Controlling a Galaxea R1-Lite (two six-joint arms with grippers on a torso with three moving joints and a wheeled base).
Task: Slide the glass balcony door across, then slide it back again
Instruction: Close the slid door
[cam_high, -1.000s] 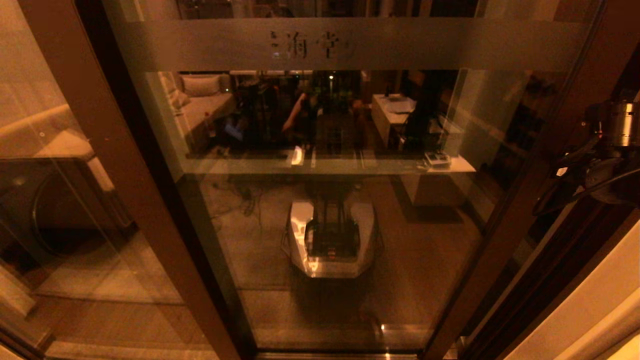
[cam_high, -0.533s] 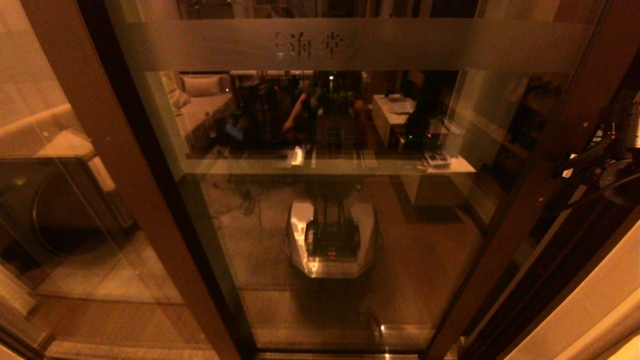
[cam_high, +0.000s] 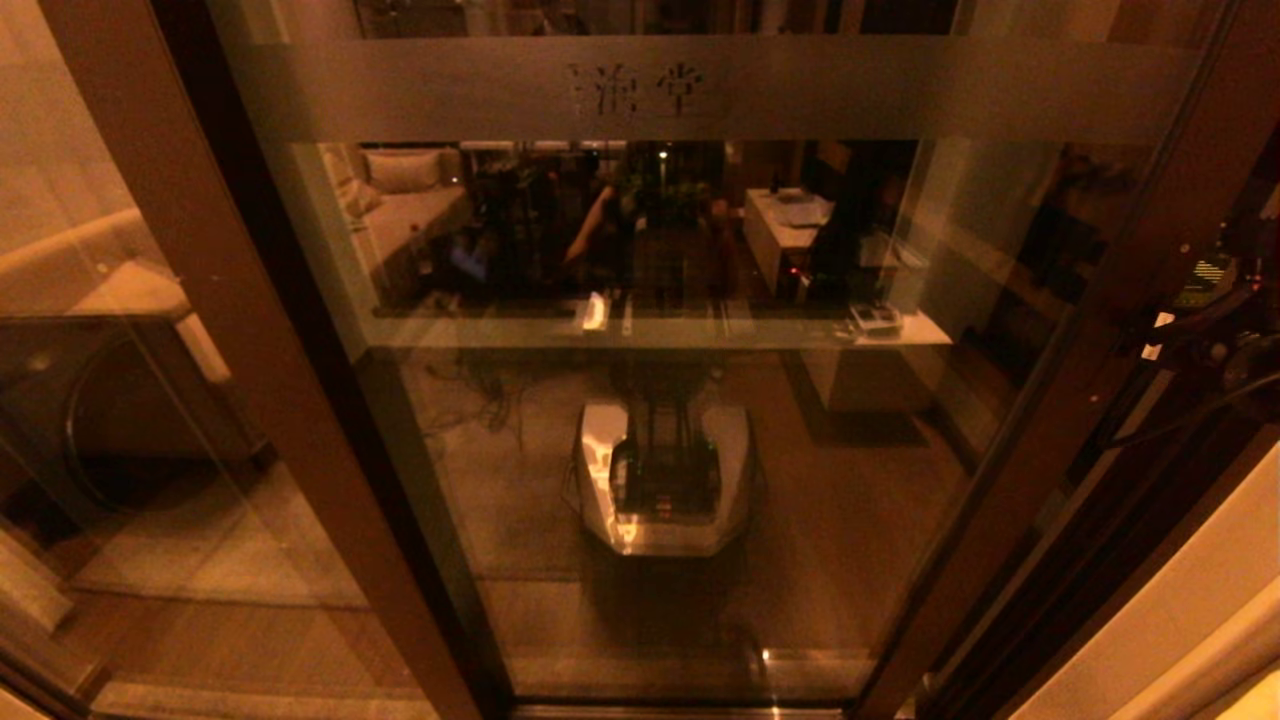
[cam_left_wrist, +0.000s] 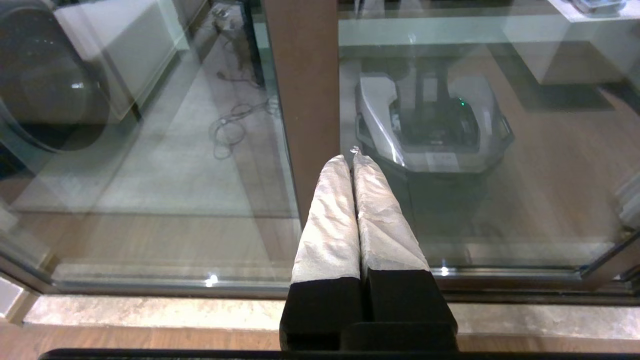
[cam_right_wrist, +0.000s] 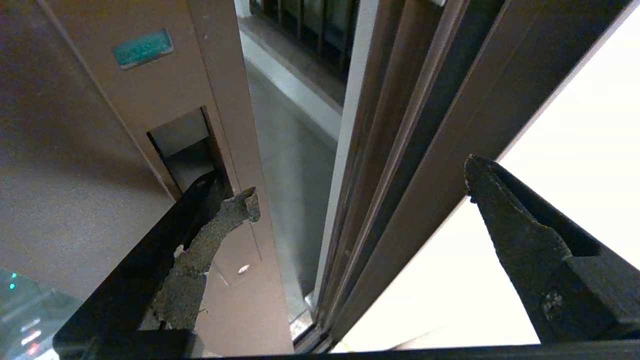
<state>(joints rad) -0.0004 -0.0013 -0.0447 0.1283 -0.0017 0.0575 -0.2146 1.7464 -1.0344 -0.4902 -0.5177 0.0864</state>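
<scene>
The glass balcony door (cam_high: 660, 420) fills the head view, with its frosted band and faint characters (cam_high: 640, 88) near the top. In the right wrist view my right gripper (cam_right_wrist: 360, 180) is open and straddles the gap at the door's edge. One finger (cam_right_wrist: 200, 235) rests in the recessed pull (cam_right_wrist: 185, 145) of the door's brown stile (cam_right_wrist: 165, 90); the other (cam_right_wrist: 505, 220) hangs before the pale wall. My right arm (cam_high: 1225, 345) shows at the head view's right edge. My left gripper (cam_left_wrist: 350, 157) is shut on nothing, close to the door's left stile (cam_left_wrist: 305, 100).
A narrower brown-framed glass panel (cam_high: 150, 300) stands on the left. The fixed brown jamb (cam_right_wrist: 425, 125) and a cream wall (cam_right_wrist: 560, 150) bound the right side. Through the narrow gap I see balcony floor (cam_right_wrist: 290, 150) and black railing (cam_right_wrist: 310, 20). A stone sill (cam_left_wrist: 150, 310) runs below.
The door has slid to the right; its characters and right stile have shifted that way. My right arm has moved right with it, toward the edge of the head view.
</scene>
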